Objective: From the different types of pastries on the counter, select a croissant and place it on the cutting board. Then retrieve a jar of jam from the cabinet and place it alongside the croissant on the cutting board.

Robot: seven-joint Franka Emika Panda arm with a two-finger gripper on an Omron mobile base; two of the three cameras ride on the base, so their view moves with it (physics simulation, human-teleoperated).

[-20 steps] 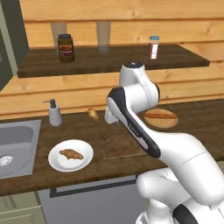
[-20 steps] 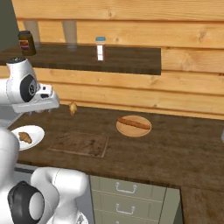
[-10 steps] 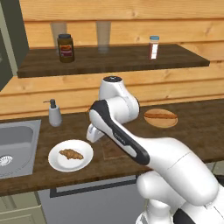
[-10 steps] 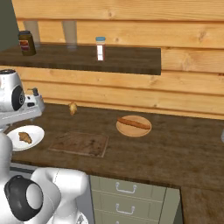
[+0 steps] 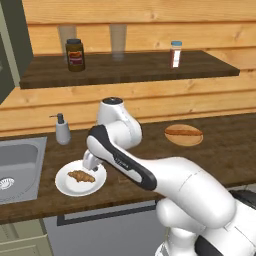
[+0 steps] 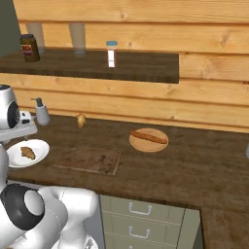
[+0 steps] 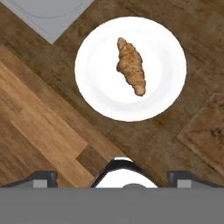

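croissant (image 7: 131,66) on white plate (image 7: 94,87) near sink (image 5: 17,160), straight below gripper (image 7: 111,177) and a bit ahead; long axis diagonal in hand view. jaws wide apart, grasping nothing. cutting board (image 6: 88,160) beside plate.

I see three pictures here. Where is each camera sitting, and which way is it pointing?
Left base view: behind the arm on its left, looking forward and down at the croissant on its white plate; the white arm fills the lower right.
Right base view: behind on its right; the arm stands at the left edge.
Hand view: looks straight down on that plate.
All three share the croissant.
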